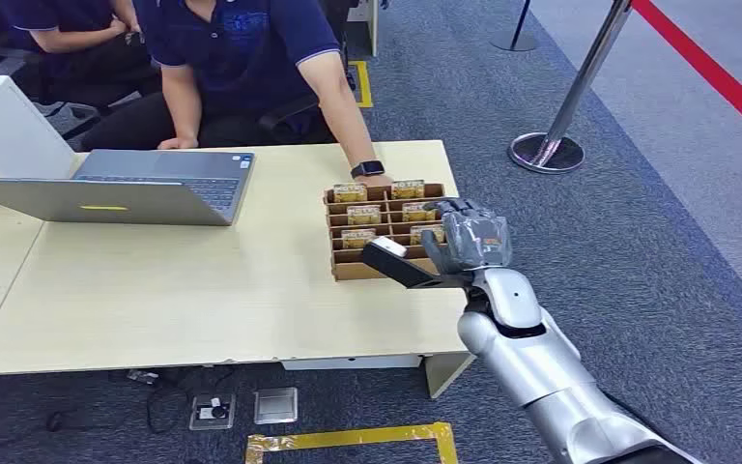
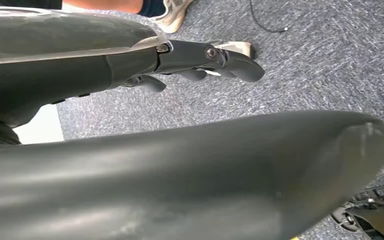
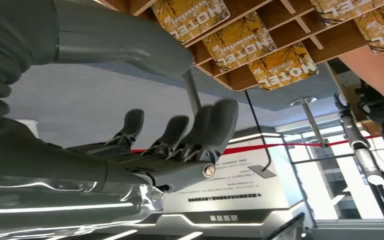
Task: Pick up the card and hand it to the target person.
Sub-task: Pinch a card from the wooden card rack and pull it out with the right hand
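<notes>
R hand point(image 1: 464, 242): fingers point(image 3: 215, 125) partly curled, thumb apart from them; nothing visibly held betw. them. Wrist view shows fingertips just short of the card rack's wooden edge; whether they touch it, cannot tell. Head view puts the hand at the rack's near right corner, silver arm coming in from lower right.

L hand point(image 2: 205, 62): dark fingers slightly curled, nothing in them, hanging over grey carpet.

View differences: R wrist cam looks up past the rack point(image 3: 260, 70) and shows card faces close — yellow-gold w/ leaf pattern, "HOTEL" lettering. Head view gives only small yellow rectangles point(image 1: 363, 215) standing in the slots, approx. two columns.

Surface/room: pale wood table point(image 1: 203, 290); open grey laptop point(image 1: 145, 184) at left, well apart from rack. Seated person in dark blue shirt across the table, one hand point(image 1: 375, 179) w/ black wristwatch resting at the rack's far edge. Grey carpet, yellow floor tape point(image 1: 348, 440), stanchion base point(image 1: 546, 153) w/ red belt beyond.

Cards: all seen sit in the rack, upright in slots.
</notes>
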Robot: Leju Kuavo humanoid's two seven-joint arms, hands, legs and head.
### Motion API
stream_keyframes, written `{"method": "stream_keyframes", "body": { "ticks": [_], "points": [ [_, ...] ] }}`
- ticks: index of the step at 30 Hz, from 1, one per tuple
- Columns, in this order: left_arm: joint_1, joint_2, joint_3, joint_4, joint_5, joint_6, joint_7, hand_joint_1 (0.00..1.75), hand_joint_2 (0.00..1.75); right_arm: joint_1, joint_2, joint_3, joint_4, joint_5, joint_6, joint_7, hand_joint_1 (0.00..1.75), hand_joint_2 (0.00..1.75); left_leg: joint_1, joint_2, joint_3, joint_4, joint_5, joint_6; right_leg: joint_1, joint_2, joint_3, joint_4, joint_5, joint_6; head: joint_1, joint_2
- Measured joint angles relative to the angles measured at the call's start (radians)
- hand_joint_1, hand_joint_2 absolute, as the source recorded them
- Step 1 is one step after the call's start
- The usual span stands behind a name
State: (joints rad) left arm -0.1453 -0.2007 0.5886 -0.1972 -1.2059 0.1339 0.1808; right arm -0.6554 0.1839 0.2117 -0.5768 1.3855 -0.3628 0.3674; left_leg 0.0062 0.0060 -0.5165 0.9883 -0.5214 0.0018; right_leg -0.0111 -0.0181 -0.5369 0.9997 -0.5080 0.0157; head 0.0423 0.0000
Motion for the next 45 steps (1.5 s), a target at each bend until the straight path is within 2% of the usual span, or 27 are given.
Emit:
{"method": "stream_keyframes", "body": {
  "ticks": [45],
  "points": [
    [0.0,0.0,-0.003,0.0,0.0,0.0,0.0,0.0,0.0,-0.002,0.0,0.0,0.004,0.003,0.0,0.003,0.93,1.75,0.0,0.0,0.0,0.0,0.0,0.0,0.0,0.0,0.0,0.0,0.0,0.0,0.0,0.0]
  ]
}}
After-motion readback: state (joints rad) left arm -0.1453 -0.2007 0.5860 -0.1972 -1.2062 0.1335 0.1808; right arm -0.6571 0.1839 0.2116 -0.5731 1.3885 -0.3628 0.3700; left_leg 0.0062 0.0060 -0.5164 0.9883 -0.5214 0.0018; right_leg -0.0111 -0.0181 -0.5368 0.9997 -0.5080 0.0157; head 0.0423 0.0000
